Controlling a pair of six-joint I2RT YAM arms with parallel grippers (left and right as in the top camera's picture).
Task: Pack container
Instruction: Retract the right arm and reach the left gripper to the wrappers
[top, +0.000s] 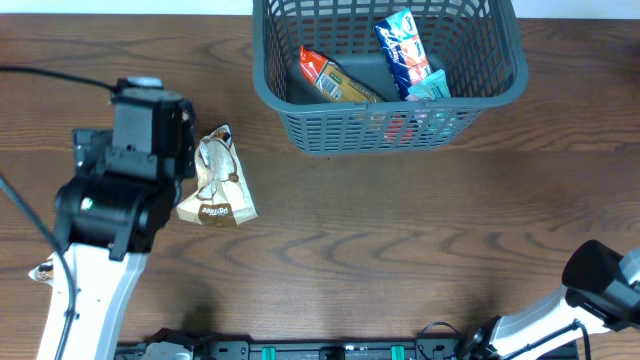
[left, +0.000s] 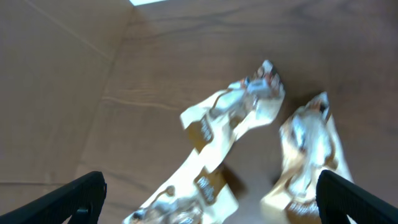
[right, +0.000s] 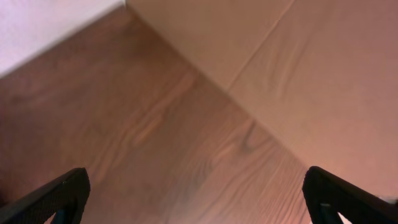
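The container, a dark grey lattice basket, stands at the table's far edge. It holds an orange packet, a blue packet and a pale teal one. Cream-and-brown snack packets lie on the table left of centre, right beside my left arm. In the left wrist view one cream packet runs diagonally and a second lies to its right. My left gripper hangs open above them, holding nothing. My right gripper is open over bare wood.
The right arm sits at the near right corner, far from the basket. A small packet corner shows beside the left arm's base. A dark cable crosses the far left.
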